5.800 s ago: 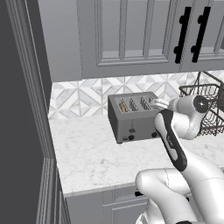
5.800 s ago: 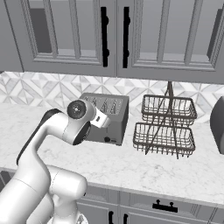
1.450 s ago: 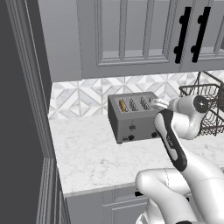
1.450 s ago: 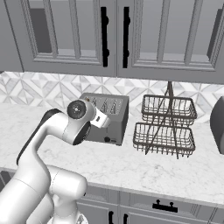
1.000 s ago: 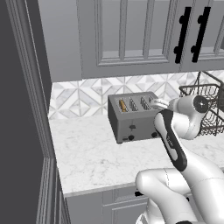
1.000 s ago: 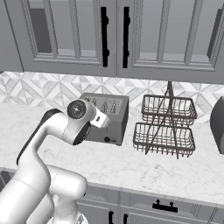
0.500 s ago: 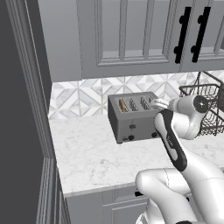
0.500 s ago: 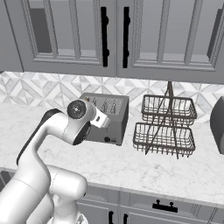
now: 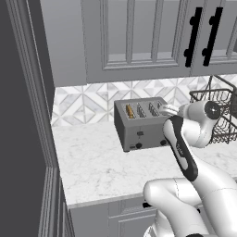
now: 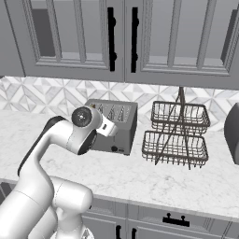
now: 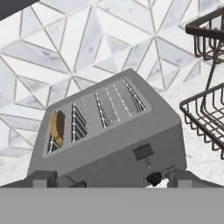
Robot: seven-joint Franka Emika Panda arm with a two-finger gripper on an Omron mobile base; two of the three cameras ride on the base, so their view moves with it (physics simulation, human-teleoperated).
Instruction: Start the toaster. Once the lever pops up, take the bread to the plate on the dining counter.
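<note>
The grey four-slot toaster [image 9: 140, 124] [image 10: 116, 123] [image 11: 109, 140] stands on the marble worktop against the tiled wall. The bread [image 11: 57, 127] [image 9: 130, 111] sits sunk in the leftmost slot, only its tan top showing. In the hand view one lever [image 11: 143, 152] sits high on the right of the front face, above a round knob [image 11: 154, 178]. Another dark tab [image 11: 78, 183] sits low on the left. My gripper [image 11: 112, 178] [image 10: 111, 129] is open, close in front of the toaster's face, its fingertips [image 11: 42, 178] wide apart with nothing between them. The plate and the dining counter are out of view.
A two-tier dark wire basket [image 10: 179, 133] [image 9: 217, 111] [image 11: 205, 109] stands just right of the toaster. A grey microwave [image 10: 232, 133] is at the far right. Wall cabinets [image 10: 121, 37] hang overhead, and a tall dark panel [image 9: 23, 115] closes the left side.
</note>
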